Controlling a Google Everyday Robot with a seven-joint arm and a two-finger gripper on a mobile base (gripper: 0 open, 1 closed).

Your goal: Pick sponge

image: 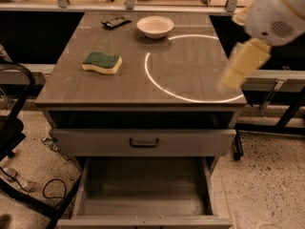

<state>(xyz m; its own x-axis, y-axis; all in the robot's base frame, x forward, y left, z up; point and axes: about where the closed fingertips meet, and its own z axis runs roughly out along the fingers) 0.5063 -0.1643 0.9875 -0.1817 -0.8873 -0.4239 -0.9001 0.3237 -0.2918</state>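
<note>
We see the claw at the right of the scene, hanging over the front right corner of the worktop, pale yellow below a white arm housing. The sponge lies flat on the left half of the worktop, green side up, well apart from the claw. A white bowl sits upright near the back edge, and a small dark remote lies near it on its left. A bright arc of light curves across the right half. Below, we see an upper drawer shut and a lower drawer pulled out.
</note>
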